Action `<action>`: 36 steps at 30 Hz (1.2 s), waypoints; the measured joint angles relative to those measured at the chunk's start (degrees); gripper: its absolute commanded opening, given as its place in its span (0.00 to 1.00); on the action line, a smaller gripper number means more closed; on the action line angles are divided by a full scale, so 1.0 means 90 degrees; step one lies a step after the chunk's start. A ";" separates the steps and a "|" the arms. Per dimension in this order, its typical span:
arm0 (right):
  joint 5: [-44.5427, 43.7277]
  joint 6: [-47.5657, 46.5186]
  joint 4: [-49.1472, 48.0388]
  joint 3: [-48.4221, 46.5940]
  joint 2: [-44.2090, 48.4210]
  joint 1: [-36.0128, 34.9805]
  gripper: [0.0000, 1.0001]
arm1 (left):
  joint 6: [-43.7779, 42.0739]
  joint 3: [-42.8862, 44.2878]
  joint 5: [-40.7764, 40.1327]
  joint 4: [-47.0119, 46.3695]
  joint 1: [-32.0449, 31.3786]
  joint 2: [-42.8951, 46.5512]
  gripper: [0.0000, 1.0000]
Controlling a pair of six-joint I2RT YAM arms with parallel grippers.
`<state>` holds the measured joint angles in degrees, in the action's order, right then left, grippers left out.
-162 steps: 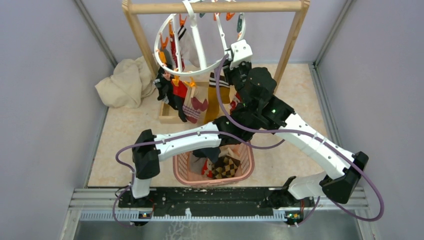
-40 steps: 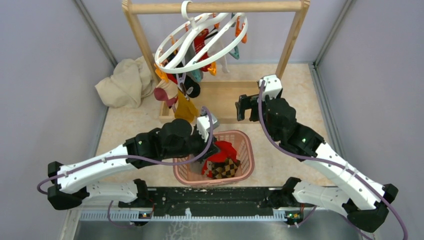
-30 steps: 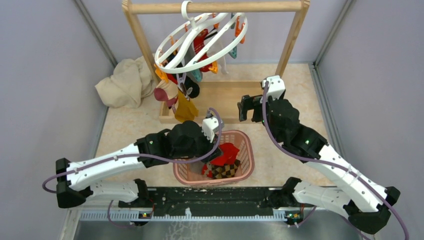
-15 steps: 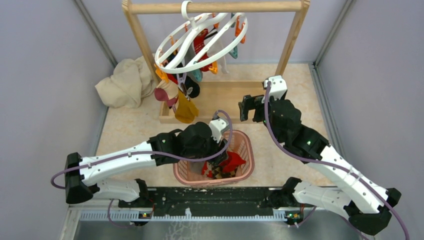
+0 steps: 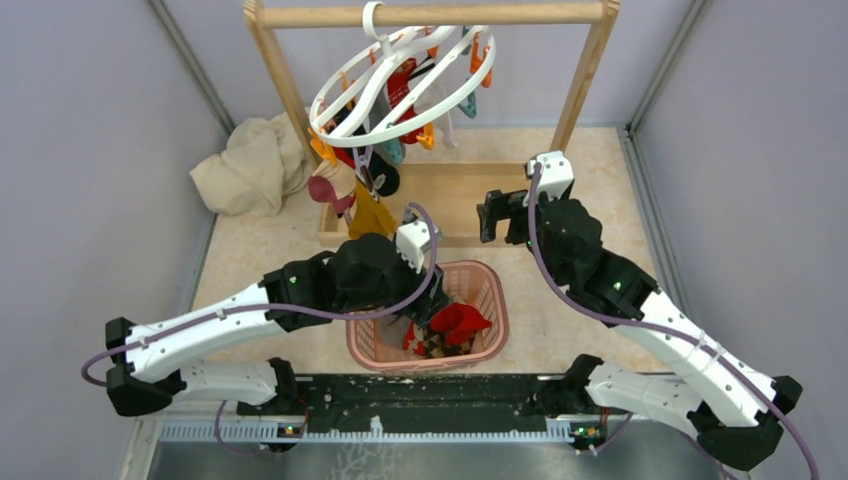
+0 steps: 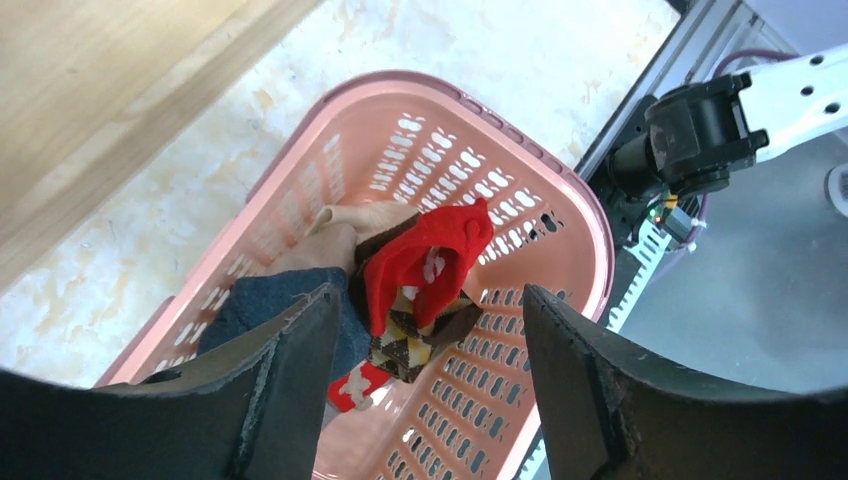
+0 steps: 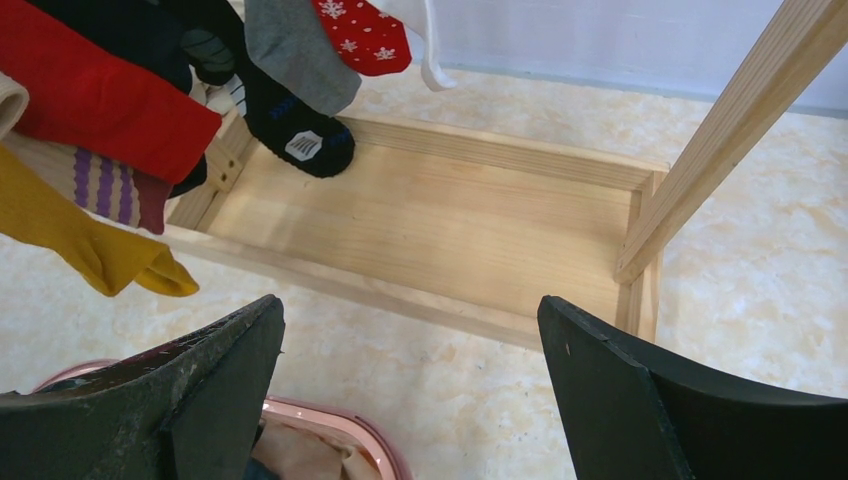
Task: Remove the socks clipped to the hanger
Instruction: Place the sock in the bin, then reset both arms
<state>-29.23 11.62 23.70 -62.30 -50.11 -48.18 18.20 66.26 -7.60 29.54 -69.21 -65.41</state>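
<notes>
while the left gripper (image 6: 425, 300) hangs over the pink basket (image 6: 560, 180) with its jaws spread wide and empty, a red sock (image 6: 425, 255) lies in the basket right below them (atop a checked one (image 6: 415, 345)). the right gripper (image 7: 410, 310), also agape, faces the wooden base (image 7: 430, 215); other socks (image 7: 100, 110) hang from the hanger (image 5: 385, 78), up-left of it.

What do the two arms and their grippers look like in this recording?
The left arm and right arm have white links and bulky black joints, with a purple cable looping along each. A white camera block sits at each wrist. The left gripper and right gripper have broad matte black fingers.
</notes>
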 measured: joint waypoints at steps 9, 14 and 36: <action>0.0015 0.0000 0.0005 -0.0002 -0.0197 0.0075 0.98 | -0.0029 0.0114 -0.0576 0.0328 0.0000 0.0333 0.93; 0.0134 0.0017 0.0044 -0.0005 -0.0347 0.0163 0.98 | 0.0027 0.0107 -0.0971 0.0464 0.0061 0.0571 0.99; 0.1027 0.0308 0.0661 0.0495 -0.0376 0.0415 0.92 | 0.1144 -0.1173 -0.1112 0.1314 0.1416 0.1627 0.99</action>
<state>-19.99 14.39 29.65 -57.84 -53.49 -44.45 28.49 55.70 -17.61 41.36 -56.47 -50.76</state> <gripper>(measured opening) 0.920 0.987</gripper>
